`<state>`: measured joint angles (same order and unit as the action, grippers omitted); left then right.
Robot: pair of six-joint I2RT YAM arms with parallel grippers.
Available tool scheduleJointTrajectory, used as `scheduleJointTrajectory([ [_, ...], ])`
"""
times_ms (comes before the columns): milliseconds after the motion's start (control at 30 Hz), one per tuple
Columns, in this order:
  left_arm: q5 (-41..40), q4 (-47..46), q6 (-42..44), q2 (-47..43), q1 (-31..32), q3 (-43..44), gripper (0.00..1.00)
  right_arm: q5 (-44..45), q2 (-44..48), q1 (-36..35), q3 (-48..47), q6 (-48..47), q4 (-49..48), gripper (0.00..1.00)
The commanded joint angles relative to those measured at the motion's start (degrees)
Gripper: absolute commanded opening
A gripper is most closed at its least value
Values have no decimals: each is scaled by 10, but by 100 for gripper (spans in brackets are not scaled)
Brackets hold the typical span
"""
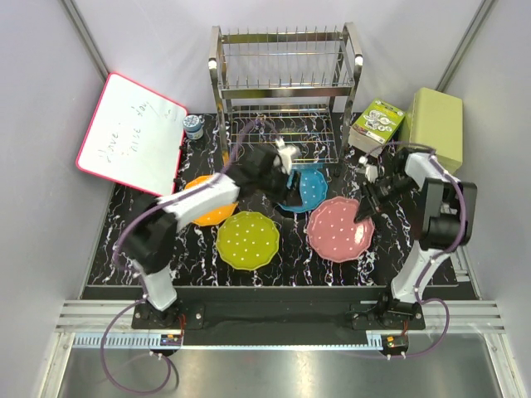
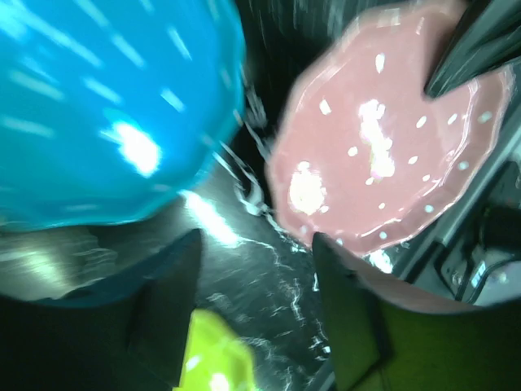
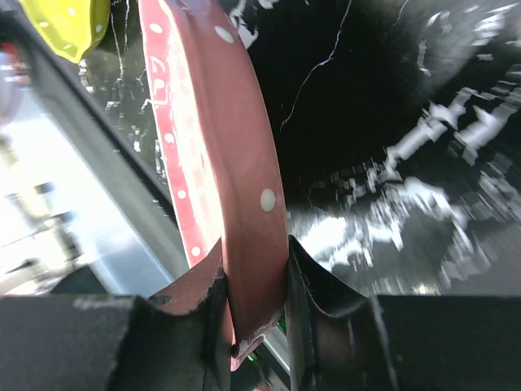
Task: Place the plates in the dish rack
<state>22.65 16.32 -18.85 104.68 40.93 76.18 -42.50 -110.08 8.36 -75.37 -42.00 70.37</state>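
Note:
The dish rack (image 1: 282,91) stands at the back, its tiers empty. Three dotted plates lie on the black marble table: orange (image 1: 203,214) partly under my left arm, yellow-green (image 1: 247,240) and blue. My left gripper (image 1: 290,170) hovers over the blue plate's left edge. In the left wrist view it (image 2: 256,269) is open and empty, with the blue plate (image 2: 106,106) on the left and the pink plate (image 2: 383,155) on the right. My right gripper (image 1: 365,207) is shut on the pink plate's right rim (image 3: 236,163), which sits between its jaws (image 3: 254,269).
A red-framed whiteboard (image 1: 133,133) leans at the back left, with a small jar (image 1: 193,126) beside it. A green patterned box (image 1: 377,124) and a pale green box (image 1: 438,124) stand at the back right. Grey walls enclose the table.

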Motion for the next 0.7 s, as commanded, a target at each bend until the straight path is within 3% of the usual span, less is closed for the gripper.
scheduleJointTrajectory([
  [0,-139,54,168,-174,-23,77,72,-5,146,-1,-77,4,75,0],
  [67,-238,74,233,-217,-20,83,81,-5,174,-2,-131,-1,100,0],
  [200,-383,61,324,-254,-29,44,85,-20,211,-2,-249,-26,155,0],
  [400,-400,-8,328,-320,-69,-56,86,-18,171,-17,-526,11,193,0],
  [433,-406,-29,327,-329,-70,-81,87,-19,154,-22,-639,33,188,0],
  [500,-410,-43,323,-350,-71,-100,87,-14,86,-30,-776,112,174,0],
  [533,-410,-47,320,-356,-73,-117,87,-5,63,-42,-900,144,156,0],
  [567,-411,-54,319,-368,-74,-126,87,15,36,-48,-940,194,132,0],
  [600,-417,-63,318,-373,-74,-135,87,26,36,-57,-955,209,68,0],
  [667,-417,-64,302,-381,-81,-148,87,77,91,-98,-868,237,-17,0],
])
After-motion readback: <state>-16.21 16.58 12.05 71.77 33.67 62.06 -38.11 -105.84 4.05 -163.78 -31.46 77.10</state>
